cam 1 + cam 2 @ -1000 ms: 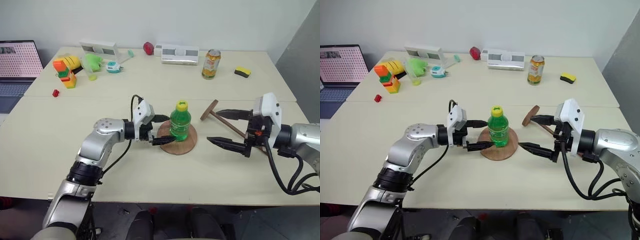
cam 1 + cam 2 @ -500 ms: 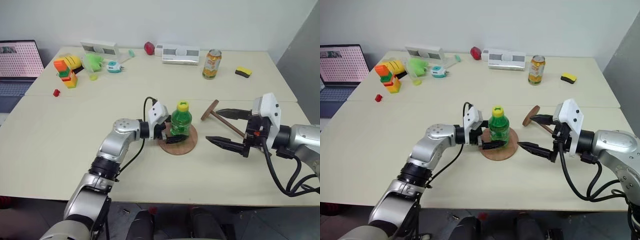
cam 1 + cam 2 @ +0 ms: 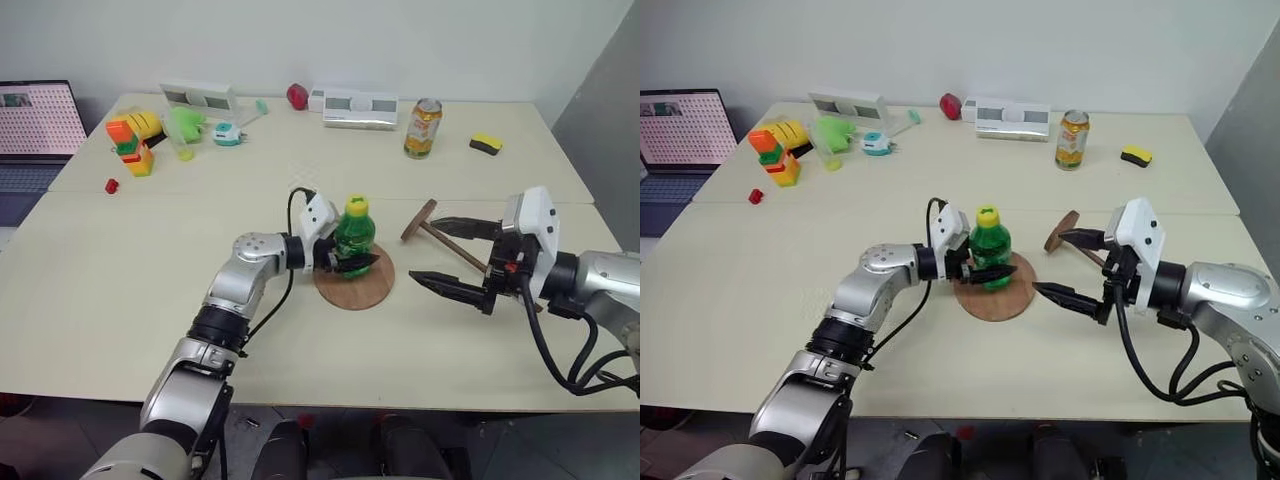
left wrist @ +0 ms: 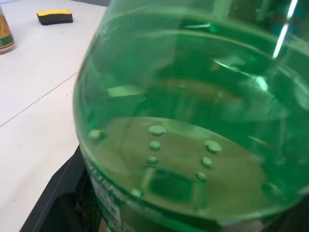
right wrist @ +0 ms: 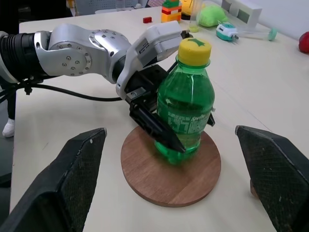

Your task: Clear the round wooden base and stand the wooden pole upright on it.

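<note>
Wooden and round, the base (image 3: pixel 354 285) is our landmark, lying flat at the middle of the pale table (image 3: pixel 150 260). A green bottle (image 3: pixel 353 238) with a yellow cap stands on its far part. Our left gripper (image 3: pixel 348 262) comes in from the left of the base, with its black fingers clamped on the bottle's lower body. Right of the base, our right gripper (image 3: pixel 452 257) hovers with its fingers spread wide, holding nothing. Just beyond it, to the far right of the base, lies the pole (image 3: pixel 452 250), tipped over with its disc end nearest the base. To clear well, we judge we should lift the bottle straight up before carrying it sideways, so the base does not drag.
</note>
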Robot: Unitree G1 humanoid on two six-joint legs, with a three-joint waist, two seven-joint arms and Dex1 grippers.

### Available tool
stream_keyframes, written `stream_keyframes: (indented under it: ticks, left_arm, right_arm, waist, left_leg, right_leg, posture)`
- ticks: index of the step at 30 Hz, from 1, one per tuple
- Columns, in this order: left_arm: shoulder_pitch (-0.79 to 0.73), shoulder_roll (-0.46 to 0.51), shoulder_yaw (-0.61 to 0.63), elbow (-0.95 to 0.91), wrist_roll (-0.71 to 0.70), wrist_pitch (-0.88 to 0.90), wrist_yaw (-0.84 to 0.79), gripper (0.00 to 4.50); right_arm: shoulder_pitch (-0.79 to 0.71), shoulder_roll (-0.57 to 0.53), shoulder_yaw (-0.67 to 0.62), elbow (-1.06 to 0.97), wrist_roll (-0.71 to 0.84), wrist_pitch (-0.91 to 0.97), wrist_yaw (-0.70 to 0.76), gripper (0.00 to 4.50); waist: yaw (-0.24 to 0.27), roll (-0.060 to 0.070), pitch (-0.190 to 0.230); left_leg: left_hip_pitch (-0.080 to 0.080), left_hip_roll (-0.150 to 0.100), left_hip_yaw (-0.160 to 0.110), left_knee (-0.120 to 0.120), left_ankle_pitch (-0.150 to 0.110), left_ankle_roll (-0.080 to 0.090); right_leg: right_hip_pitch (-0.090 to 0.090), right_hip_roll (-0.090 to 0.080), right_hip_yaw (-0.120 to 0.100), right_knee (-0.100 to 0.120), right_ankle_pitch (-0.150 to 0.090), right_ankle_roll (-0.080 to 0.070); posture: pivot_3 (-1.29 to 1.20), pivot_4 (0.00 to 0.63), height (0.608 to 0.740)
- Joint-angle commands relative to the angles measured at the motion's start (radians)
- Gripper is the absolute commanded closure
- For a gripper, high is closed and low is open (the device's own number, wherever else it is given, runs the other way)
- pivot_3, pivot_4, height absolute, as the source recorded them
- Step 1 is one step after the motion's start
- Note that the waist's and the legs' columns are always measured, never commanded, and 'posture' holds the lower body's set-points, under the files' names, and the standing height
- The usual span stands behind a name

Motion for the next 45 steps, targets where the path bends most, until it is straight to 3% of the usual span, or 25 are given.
stream_keyframes:
  ticks: [1, 5, 10, 15, 22, 27, 34, 45]
  left_arm:
    - [-0.064, 0.048, 0.15, -0.066, -0.046, 0.059, 0.119, 1.19]
    - [-0.164, 0.095, 0.265, 0.102, -0.002, 0.065, 0.342, 1.19]
    - [-0.305, 0.121, 0.324, 0.512, 0.08, -0.076, 0.602, 1.19]
    - [-0.378, 0.106, 0.333, 0.741, 0.116, -0.191, 0.699, 1.19]
    - [-0.391, 0.104, 0.359, 0.839, 0.108, -0.24, 0.711, 1.19]
    - [-0.385, 0.108, 0.377, 0.823, 0.096, -0.226, 0.676, 0.05]
    - [-0.319, 0.149, 0.341, 0.706, 0.119, -0.167, 0.594, 0.05]
    - [-0.046, 0.225, 0.29, 0.136, 0.108, 0.172, 0.485, 0.05]
  right_arm:
    - [0.005, 0.009, -0.015, -0.038, 0.023, -0.005, -0.014, 0.0]
    - [0.01, 0.034, 0.0, -0.043, 0.017, -0.01, -0.032, 0.0]
    - [-0.019, 0.062, 0.029, -0.023, 0.003, -0.018, -0.041, 0.0]
    - [-0.034, 0.067, 0.033, -0.02, 0.001, -0.014, -0.049, 0.0]
    - [-0.018, 0.067, 0.021, -0.038, 0.01, -0.009, -0.067, 0.0]
    - [-0.009, 0.066, 0.021, -0.042, 0.013, -0.014, -0.069, 0.0]
    - [-0.009, 0.066, 0.028, -0.034, 0.01, -0.021, -0.059, 0.0]
    - [-0.017, 0.07, 0.037, -0.019, 0.0, -0.029, -0.048, 0.0]
  waist:
    - [-0.003, 0.0, 0.0]
    - [-0.002, 0.0, 0.0]
    - [-0.002, 0.0, 0.0]
    - [0.001, -0.002, 0.0]
    - [0.003, -0.002, 0.0]
    - [-0.003, -0.002, 0.0]
    - [-0.009, -0.002, 0.0]
    - [-0.008, -0.002, 0.0]
  left_leg:
    - [0.0, 0.0, 0.0, 0.0, 0.0, 0.0]
    - [-0.001, 0.0, -0.002, 0.001, 0.0, 0.0]
    - [-0.001, -0.001, -0.001, 0.0, 0.0, 0.0]
    - [-0.005, -0.001, -0.002, 0.001, 0.002, -0.003]
    - [-0.005, -0.002, -0.002, 0.001, 0.002, -0.004]
    - [-0.005, -0.002, -0.002, 0.001, 0.002, -0.004]
    - [-0.005, -0.002, -0.001, 0.001, 0.002, -0.004]
    - [-0.005, -0.001, -0.002, 0.001, 0.002, -0.004]
  right_leg:
    - [0.0, 0.0, 0.0, 0.0, 0.0, 0.0]
    - [0.0, 0.0, -0.001, 0.0, 0.0, 0.0]
    - [0.0, 0.0, -0.002, -0.001, 0.0, 0.0]
    - [-0.004, -0.001, -0.002, 0.0, 0.0, 0.0]
    - [-0.005, -0.001, -0.002, 0.001, 0.0, 0.0]
    - [-0.005, -0.001, -0.002, 0.002, 0.0, 0.0]
    - [-0.005, -0.001, -0.002, 0.002, 0.0, 0.0]
    - [-0.005, -0.001, -0.001, 0.002, 0.0, 0.0]
  posture:
    - [0.0, 0.15, 0.74]
    - [0.0, 0.15, 0.74]
    - [0.0, 0.15, 0.74]
    - [0.0, 0.15, 0.74]
    - [0.0, 0.15, 0.74]
    - [0.0, 0.15, 0.74]
    - [0.0, 0.15, 0.74]
    - [0.0, 0.15, 0.74]
